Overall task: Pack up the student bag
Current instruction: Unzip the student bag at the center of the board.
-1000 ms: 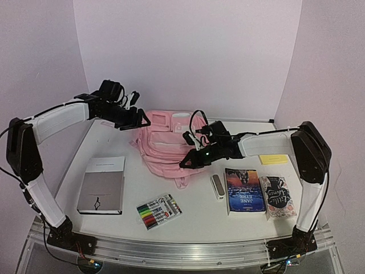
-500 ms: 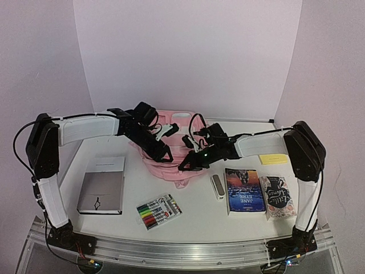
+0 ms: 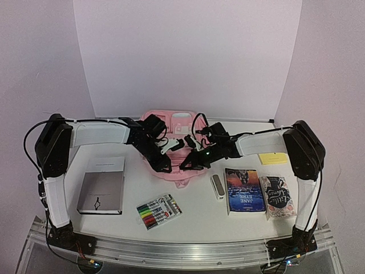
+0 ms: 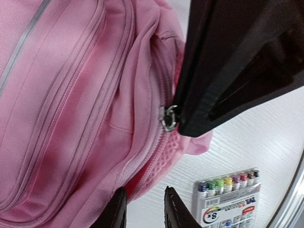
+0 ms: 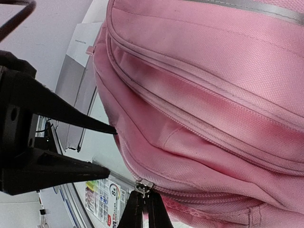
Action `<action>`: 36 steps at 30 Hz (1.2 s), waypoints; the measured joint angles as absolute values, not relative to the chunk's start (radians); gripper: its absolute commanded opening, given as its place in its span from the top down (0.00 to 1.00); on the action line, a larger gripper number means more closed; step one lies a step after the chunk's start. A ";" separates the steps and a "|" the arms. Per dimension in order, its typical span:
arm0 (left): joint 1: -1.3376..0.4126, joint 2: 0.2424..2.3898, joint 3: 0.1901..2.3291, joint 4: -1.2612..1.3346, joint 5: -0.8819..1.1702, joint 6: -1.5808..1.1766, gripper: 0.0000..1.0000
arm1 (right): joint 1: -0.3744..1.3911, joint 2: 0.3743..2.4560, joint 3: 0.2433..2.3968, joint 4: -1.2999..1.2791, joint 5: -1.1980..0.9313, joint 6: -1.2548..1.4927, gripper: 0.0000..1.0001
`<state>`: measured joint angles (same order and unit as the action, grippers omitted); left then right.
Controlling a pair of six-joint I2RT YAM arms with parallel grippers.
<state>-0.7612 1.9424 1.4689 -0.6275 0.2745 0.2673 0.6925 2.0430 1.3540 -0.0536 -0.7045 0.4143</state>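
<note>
A white table (image 3: 199, 220) carries a metal rail (image 3: 182, 246) along its near edge. Behind it a plain white back panel (image 3: 188, 57) stands between pale lilac side walls (image 3: 34, 63), under soft, even light.

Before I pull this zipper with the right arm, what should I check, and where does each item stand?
1. Grip on the pull: ok. The right gripper is shut, with the zipper pull at its fingertips.
2. Bag braced: not ok. The left gripper is open at the lower edge of the student bag, clamping nothing.
3. Grippers apart: ok. They are close but not touching.
4. Zipper track free of snags: cannot tell. Fabric folds hide part of it.
5. Marker pack clear of both arms: ok. It lies on the table nearer the bases.
</note>
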 measured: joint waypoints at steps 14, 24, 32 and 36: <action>-0.723 1.900 1.371 -0.609 0.142 0.230 1.00 | 0.568 2.046 1.338 -0.105 -0.754 0.334 1.00; -0.657 1.805 1.335 -0.587 0.132 0.267 0.49 | 0.509 2.045 1.343 -0.180 -0.779 0.259 1.00; -0.754 1.781 1.365 -0.499 0.162 0.374 0.44 | 0.565 2.045 1.395 -0.216 -0.796 0.281 1.00; -0.782 1.856 1.420 -0.463 0.176 0.441 0.44 | 0.582 2.045 1.399 -0.227 -0.809 0.296 1.00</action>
<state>-0.7822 1.8560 1.4201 -0.4632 0.1764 0.4410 0.5815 2.0453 1.3987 -0.2267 -0.8085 0.2962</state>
